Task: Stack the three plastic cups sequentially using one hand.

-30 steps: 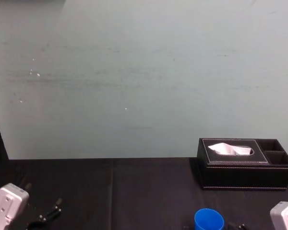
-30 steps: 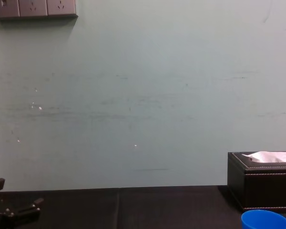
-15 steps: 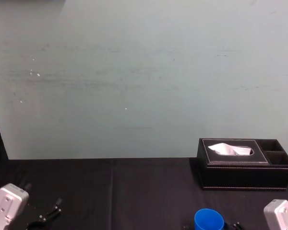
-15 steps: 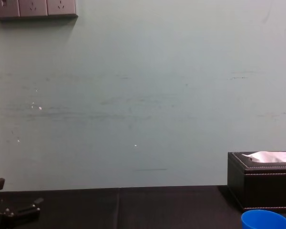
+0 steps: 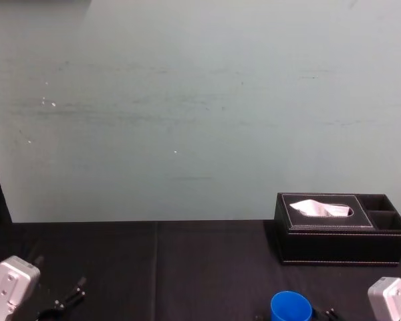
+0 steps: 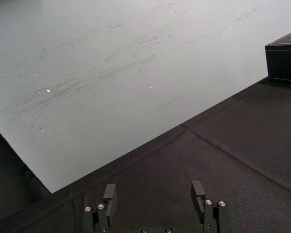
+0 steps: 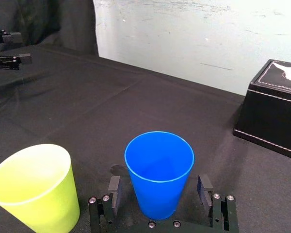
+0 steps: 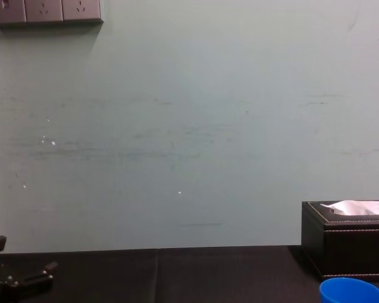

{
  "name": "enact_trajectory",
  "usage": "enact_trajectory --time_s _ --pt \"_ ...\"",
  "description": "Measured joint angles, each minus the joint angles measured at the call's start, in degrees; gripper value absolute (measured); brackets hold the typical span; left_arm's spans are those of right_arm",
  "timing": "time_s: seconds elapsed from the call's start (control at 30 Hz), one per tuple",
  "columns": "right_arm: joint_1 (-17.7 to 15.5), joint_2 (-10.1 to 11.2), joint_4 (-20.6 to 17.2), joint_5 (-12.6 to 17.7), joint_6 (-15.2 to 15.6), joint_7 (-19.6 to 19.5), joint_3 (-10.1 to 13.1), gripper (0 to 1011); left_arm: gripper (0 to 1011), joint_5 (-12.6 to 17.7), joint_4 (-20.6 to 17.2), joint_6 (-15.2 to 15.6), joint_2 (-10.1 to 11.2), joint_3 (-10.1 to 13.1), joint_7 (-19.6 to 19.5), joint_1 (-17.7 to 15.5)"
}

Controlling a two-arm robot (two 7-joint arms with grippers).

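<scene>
A blue plastic cup (image 7: 159, 170) stands upright on the black tablecloth, between the fingers of my right gripper (image 7: 159, 188). The gripper is open, with a gap on each side between finger and cup. The blue cup (image 5: 291, 306) also sits at the front right in the head view, and its rim (image 8: 350, 290) shows low right in the chest view. A yellow-green cup (image 7: 36, 187) stands upright beside the blue one, toward my left side. My left gripper (image 6: 154, 190) hovers open and empty over the cloth at the front left (image 5: 67, 297).
A black stitched tissue box (image 5: 341, 227) with white tissue sits at the back right, behind the blue cup. A pale green wall (image 5: 187, 107) rises behind the table's far edge. Bare black cloth (image 5: 187, 267) lies between the two arms.
My right arm's white wrist casing has shifted slightly to the left in the head view. The blue cup and the left arm have stayed in place.
</scene>
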Motion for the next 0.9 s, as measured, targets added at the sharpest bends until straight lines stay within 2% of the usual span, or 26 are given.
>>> enact_trajectory --time_s 0.9 --pt "2.4 -2.0 3.2 -0.8 -1.0 0.2 -1.2 1003 1010 0.0 0.0 0.0 0.0 0.0 0.0 0.0"
